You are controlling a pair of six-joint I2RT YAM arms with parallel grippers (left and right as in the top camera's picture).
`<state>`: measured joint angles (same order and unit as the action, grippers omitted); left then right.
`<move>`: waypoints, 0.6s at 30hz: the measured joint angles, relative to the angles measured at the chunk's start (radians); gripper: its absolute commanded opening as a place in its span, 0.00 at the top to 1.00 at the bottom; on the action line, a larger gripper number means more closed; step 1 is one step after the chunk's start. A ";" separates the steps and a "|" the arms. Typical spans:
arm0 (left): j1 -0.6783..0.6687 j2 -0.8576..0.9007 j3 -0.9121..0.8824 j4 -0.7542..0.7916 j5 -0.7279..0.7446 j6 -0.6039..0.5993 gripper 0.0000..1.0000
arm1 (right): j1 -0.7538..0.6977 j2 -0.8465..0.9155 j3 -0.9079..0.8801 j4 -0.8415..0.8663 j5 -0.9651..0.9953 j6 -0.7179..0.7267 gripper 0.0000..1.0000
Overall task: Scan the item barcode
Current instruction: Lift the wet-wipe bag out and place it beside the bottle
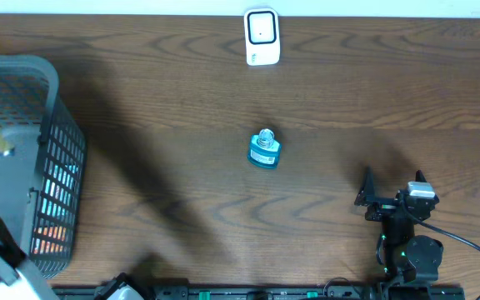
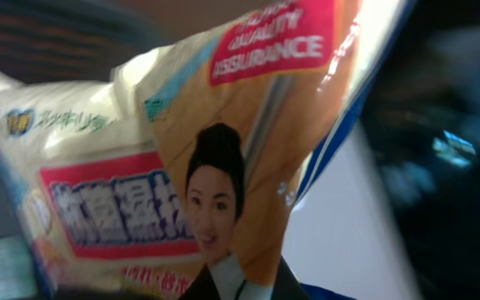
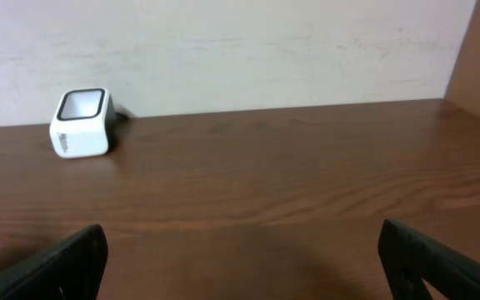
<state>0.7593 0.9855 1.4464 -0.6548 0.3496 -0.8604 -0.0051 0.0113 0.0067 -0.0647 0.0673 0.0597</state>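
The desk (image 1: 182,100) is dark brown wood with a wavy grain. At its left edge stands a grey plastic basket (image 1: 65,142) with rounded corners and grid walls, through which patches of coloured packaging show.

The snack bag (image 2: 223,125) is held up near that basket. It is glossy, crinkled film in cream and orange, with a red label panel, a red band reading "quality assurance", and a printed portrait of a dark-haired woman.

Near the middle of the desk is a small blue bottle (image 1: 264,150) with a clear rounded cap. At the far edge sits a white, boxy scanner (image 1: 262,37) with rounded corners and a dark-framed window.

Only the left wrist view shows the bag's print, and it is so close and blurred that little else can be made out. The left end effector is closed; it pinches the bag.

From overhead, the bag is only an orange scrap at the frame's edge.

The right end effector (image 1: 392,185) stands wide apart and empty at the desk's near right. Its own camera looks across bare wood to the scanner against a pale wall, and the bottle is not in that view.
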 measured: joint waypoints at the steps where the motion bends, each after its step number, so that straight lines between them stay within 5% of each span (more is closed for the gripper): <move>1: -0.002 -0.029 0.000 0.032 0.054 0.000 0.93 | 0.000 0.000 0.000 0.000 0.000 0.000 0.01; 9: -0.156 -0.111 0.003 0.360 0.543 0.071 0.93 | 0.000 0.000 0.000 0.000 0.000 0.000 0.01; 18: -0.462 -0.104 -0.058 0.195 0.876 0.476 0.93 | 0.000 0.000 0.000 0.000 0.000 0.000 0.01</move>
<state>0.2977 0.8818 1.3888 -0.4599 1.2255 -0.3843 -0.0051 0.0116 0.0067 -0.0647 0.0673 0.0597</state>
